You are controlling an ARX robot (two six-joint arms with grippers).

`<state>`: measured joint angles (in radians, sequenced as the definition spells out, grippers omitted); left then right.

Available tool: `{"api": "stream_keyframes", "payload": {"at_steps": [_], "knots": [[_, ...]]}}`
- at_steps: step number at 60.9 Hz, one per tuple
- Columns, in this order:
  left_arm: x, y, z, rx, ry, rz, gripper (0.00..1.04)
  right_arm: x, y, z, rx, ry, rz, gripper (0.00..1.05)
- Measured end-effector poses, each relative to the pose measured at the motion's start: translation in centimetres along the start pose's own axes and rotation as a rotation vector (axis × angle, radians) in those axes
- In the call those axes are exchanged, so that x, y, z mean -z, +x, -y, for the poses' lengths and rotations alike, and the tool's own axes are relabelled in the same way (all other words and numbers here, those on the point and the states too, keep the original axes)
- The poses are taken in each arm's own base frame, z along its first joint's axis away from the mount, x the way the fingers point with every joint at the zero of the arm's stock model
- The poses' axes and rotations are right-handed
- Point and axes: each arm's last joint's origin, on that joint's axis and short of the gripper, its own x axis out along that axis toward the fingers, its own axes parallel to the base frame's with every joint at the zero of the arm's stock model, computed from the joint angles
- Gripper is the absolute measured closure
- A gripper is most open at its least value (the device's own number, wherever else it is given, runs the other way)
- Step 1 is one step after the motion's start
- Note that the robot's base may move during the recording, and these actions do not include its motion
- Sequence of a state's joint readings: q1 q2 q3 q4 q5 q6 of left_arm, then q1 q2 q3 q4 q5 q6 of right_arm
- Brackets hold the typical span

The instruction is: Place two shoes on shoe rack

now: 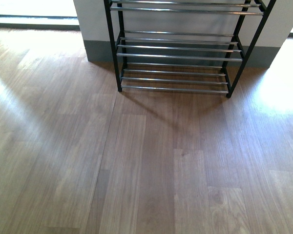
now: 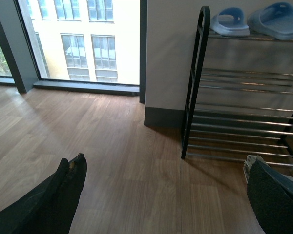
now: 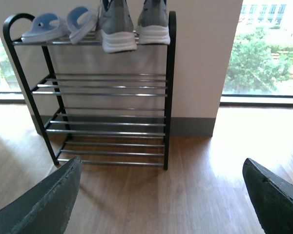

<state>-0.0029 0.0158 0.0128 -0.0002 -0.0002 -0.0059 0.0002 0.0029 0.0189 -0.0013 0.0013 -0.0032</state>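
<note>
Two knit sneakers [image 3: 132,24] (white soles) atop chrome-barred rack [image 3: 107,87].

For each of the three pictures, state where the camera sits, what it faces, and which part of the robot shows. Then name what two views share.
Front view: on the robot's body, tilted down at the wooden floor and the lower tiers of the shoe rack; no arm shows.
Left wrist view: on the left arm, facing the rack's side and a window; the open left gripper frames it.
Right wrist view: on the right arm, facing the rack squarely; the open right gripper shows.
Shared: both wrist views show the pale blue slides on the top tier; only the right shows the grey sneakers.
</note>
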Motion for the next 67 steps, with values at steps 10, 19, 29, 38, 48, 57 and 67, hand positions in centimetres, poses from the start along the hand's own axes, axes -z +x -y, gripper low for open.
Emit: {"api": "stream_keyframes", "payload": {"at_steps": [10, 19, 29, 38, 48, 57, 67], "knots": [[0.00, 0.00, 0.00, 0.000, 0.000, 0.000, 0.09, 0.00, 0.00, 0.00, -0.002, 0.000, 0.000, 0.09], [0.00, 0.00, 0.00, 0.001, 0.000, 0.000, 0.09, 0.00, 0.00, 0.01, 0.002, 0.000, 0.000, 0.09], [0.00, 0.00, 0.00, 0.000, 0.000, 0.000, 0.09, 0.00, 0.00, 0.00, 0.002, 0.000, 0.000, 0.09], [0.00, 0.00, -0.01, -0.003, 0.000, 0.000, 0.09, 0.00, 0.00, -0.01, -0.005, 0.000, 0.000, 0.09], [0.00, 0.00, -0.01, -0.002, 0.001, 0.000, 0.09, 0.00, 0.00, -0.01, -0.005, 0.000, 0.000, 0.09], [0.00, 0.00, 0.00, -0.002, 0.001, 0.000, 0.09, 0.00, 0.00, 0.00, -0.002, 0.000, 0.000, 0.09], [0.00, 0.00, 0.00, -0.002, 0.001, 0.000, 0.09, 0.00, 0.00, 0.00, -0.002, 0.000, 0.000, 0.09]]}}
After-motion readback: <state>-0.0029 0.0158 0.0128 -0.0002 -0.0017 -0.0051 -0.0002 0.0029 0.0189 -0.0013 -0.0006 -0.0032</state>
